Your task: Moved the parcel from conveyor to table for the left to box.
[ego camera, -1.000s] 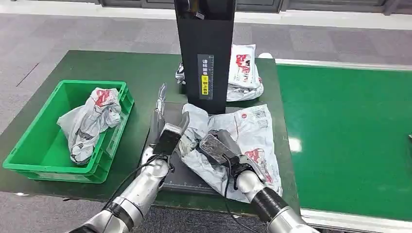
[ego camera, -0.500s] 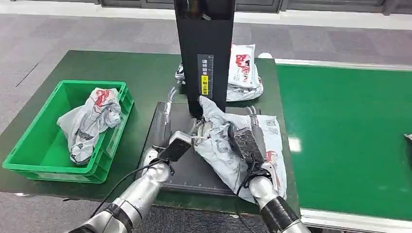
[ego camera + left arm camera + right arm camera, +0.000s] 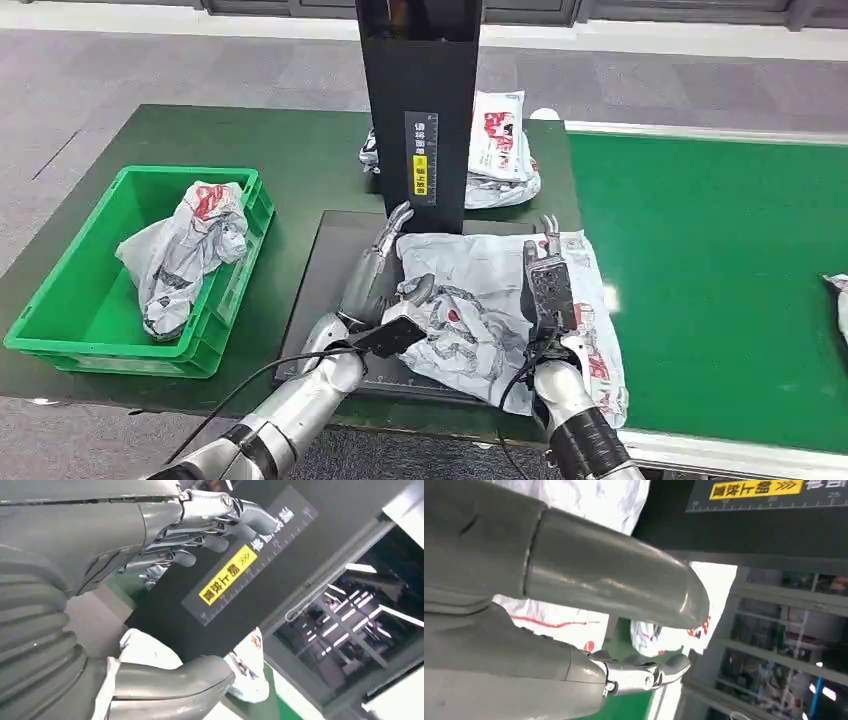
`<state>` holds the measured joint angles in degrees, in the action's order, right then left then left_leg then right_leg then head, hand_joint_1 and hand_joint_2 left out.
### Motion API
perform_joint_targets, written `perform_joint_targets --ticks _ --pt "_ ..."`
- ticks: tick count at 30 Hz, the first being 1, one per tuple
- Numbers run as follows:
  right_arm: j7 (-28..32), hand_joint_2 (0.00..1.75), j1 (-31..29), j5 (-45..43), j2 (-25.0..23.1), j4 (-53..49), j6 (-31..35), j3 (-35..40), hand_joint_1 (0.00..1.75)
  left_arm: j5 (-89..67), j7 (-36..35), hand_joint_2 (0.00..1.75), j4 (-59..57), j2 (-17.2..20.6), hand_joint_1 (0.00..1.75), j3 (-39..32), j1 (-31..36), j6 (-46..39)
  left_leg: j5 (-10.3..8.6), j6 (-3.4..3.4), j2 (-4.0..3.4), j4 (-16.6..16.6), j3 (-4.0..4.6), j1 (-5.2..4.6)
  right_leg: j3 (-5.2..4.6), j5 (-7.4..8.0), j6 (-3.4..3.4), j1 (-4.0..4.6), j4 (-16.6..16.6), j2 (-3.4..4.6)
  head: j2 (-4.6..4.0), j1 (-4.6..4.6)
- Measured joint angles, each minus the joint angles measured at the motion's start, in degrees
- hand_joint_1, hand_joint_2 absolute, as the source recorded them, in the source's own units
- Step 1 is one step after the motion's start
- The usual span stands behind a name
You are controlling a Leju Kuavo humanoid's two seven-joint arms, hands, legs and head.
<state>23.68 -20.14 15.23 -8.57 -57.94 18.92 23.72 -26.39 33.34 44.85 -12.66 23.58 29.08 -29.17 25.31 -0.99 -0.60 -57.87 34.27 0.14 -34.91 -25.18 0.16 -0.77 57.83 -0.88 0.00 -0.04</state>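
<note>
Both hands have fingers extended, grasping nothing: the right hand [image 3: 546, 283] over the grey parcel [image 3: 490, 310], the left hand [image 3: 372, 280] at its edge. With the parcel delivered on the black scale plate [image 3: 325, 262], the handover step looks near; next, the left hand must grip it for the green crate [image 3: 60, 300].

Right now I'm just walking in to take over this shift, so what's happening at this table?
The robot has a grey parcel lying on the black pad in front of the black post. Its left hand is at the parcel's left edge and its right hand hovers over its right side. A green bin on the left already holds one parcel. Another parcel shows at the far right of the conveyor.
</note>
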Motion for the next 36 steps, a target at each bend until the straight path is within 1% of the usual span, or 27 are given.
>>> perform_joint_targets --ticks 4,7,10,12,14,17,19,20,21,22,23,25,26,31,33,35,36 --pt "3.27 0.0 0.35 -6.15 0.0 -0.46 -3.49 -1.61 0.0 -4.44 -1.95 1.75 -1.31 -0.04 0.0 2.22 0.12 3.23 0.0 0.0 0.01 0.0 0.01 -0.01 0.0 0.0 0.0 -0.01 0.0 -0.01 0.0 0.0" --pt "3.62 0.0 0.41 -11.39 0.02 -1.23 -7.56 -3.33 0.0 -5.2 -1.99 1.75 -2.6 -0.7 0.0 3.13 0.33 5.28 0.0 0.01 0.0 -0.01 0.01 -0.03 -0.01 0.01 0.01 -0.03 0.0 0.0 0.0 0.0" --pt "4.49 0.0 0.42 -14.31 0.09 -2.31 -8.1 -5.75 0.0 -8.61 -3.54 1.75 -4.37 -1.31 0.0 4.88 1.74 10.75 0.0 0.01 0.03 -0.02 0.02 -0.05 0.0 0.01 0.02 -0.05 -0.01 -0.04 0.0 0.0" --pt "4.6 0.0 0.46 -14.97 0.26 -3.52 -7.83 -7.59 0.0 -13.07 -6.62 1.75 -6.75 -1.64 0.0 7.1 2.89 15.15 0.0 0.01 0.03 -0.02 0.01 -0.05 0.01 0.02 0.02 -0.05 -0.01 -0.02 0.0 0.0" --pt "4.6 0.0 0.98 -15.45 0.55 -4.75 -6.96 -9.1 0.0 -18.97 -11.11 1.75 -9.93 -1.99 0.0 9.75 3.77 18.45 0.01 0.01 0.01 -0.02 0.01 -0.05 0.0 0.02 0.02 -0.05 -0.01 0.0 0.0 0.0" --pt "5.32 0.0 3.1 -14.81 0.81 -7.83 -5.71 -10.85 0.0 -25.31 -17.96 1.75 -14.5 -2.4 0.0 13.19 4.86 22.2 0.04 0.05 0.01 -0.01 0.01 -0.05 0.01 0.02 0.02 -0.05 -0.01 -0.01 0.0 0.0" --pt "5.87 0.0 4.93 -13.17 0.85 -10.83 -4.2 -11.57 0.0 -28.26 -22.05 1.75 -16.48 -2.6 0.0 15.13 6.15 23.99 0.05 0.07 0.18 -0.01 -0.03 -0.04 0.18 -0.05 0.06 -0.03 -0.01 -0.22 0.0 -0.04" --pt "5.93 0.0 5.86 -12.22 0.85 -12.93 -3.47 -11.77 0.0 -29.84 -24.38 1.75 -17.75 -2.84 0.4 16.0 7.03 25.21 0.08 0.11 0.28 0.0 -0.14 -0.02 0.34 -0.12 0.13 -0.03 -0.01 -0.31 0.0 0.0" --pt "5.91 0.0 6.41 -11.65 0.85 -14.61 -3.11 -11.79 0.0 -30.79 -25.59 1.75 -18.65 -3.05 1.75 16.57 7.61 25.91 0.26 0.08 0.29 0.04 -0.3 -0.02 0.5 -0.26 0.1 -0.04 -0.02 -0.31 0.0 -0.02" --pt "5.85 0.0 6.78 -11.47 0.85 -15.09 -2.96 -11.79 0.0 -31.06 -25.86 1.75 -19.06 -3.08 1.75 16.84 8.03 26.09 0.38 0.1 0.26 0.05 -0.46 -0.02 0.73 -0.33 0.06 -0.04 -0.04 -0.3 0.0 -0.02" --pt "5.69 0.0 7.03 -11.19 0.85 -16.42 -2.87 -11.81 0.0 -31.27 -26.15 1.75 -19.54 -3.19 1.75 17.14 8.19 26.24 0.57 0.06 0.16 0.07 -0.34 -0.02 1.03 -0.44 0.08 -0.04 -0.07 -0.24 0.0 -0.02" --pt "5.47 0.0 7.35 -11.17 0.85 -17.77 -2.57 -11.88 0.0 -31.54 -26.87 1.75 -20.33 -3.34 1.75 17.6 8.58 27.03 1.28 0.36 -0.11 0.07 -1.06 -0.01 1.71 -0.8 0.16 -0.04 -0.12 -0.07 0.0 0.0" --pt "5.43 0.0 7.5 -11.17 0.85 -18.3 -2.57 -11.88 0.0 -31.54 -26.93 1.75 -20.79 -3.37 1.75 17.69 8.88 27.35 1.31 0.2 -0.15 0.07 -1.27 -0.02 1.92 -0.83 0.19 -0.04 -0.12 -0.01 0.0 0.0" --pt "5.08 0.0 7.61 -10.84 0.85 -20.92 -2.59 -11.88 0.0 -31.54 -26.74 1.75 -22.05 -3.34 1.75 17.88 9.96 27.13 1.36 0.27 -0.17 0.07 -1.97 -0.02 2.6 -0.91 0.01 -0.01 -0.12 0.03 0.0 0.0" --pt "4.8 0.0 7.92 -10.09 0.85 -21.53 -2.7 -11.88 0.0 -31.54 -26.3 1.75 -22.23 -3.21 1.75 17.86 10.05 25.01 1.2 -0.05 -0.17 0.07 -2.12 0.0 2.74 -0.97 -0.05 0.08 -0.12 0.03 0.0 0.0" --pt "4.32 0.0 8.48 -9.15 0.83 -22.12 -2.92 -11.88 0.0 -30.59 -24.26 1.75 -22.23 -3.17 1.75 17.31 9.82 20.19 1.19 -0.07 -0.17 0.07 -2.13 0.0 2.7 -0.98 -0.1 0.1 -0.11 0.03 0.0 0.0" --pt "4.1 0.0 8.73 -8.69 0.81 -22.38 -2.98 -11.88 0.0 -29.89 -22.88 1.75 -21.99 -3.17 1.75 16.7 9.69 17.17 1.17 -0.09 -0.16 0.07 -2.31 0.01 2.64 -0.98 -0.12 0.12 -0.1 0.03 0.0 0.0"
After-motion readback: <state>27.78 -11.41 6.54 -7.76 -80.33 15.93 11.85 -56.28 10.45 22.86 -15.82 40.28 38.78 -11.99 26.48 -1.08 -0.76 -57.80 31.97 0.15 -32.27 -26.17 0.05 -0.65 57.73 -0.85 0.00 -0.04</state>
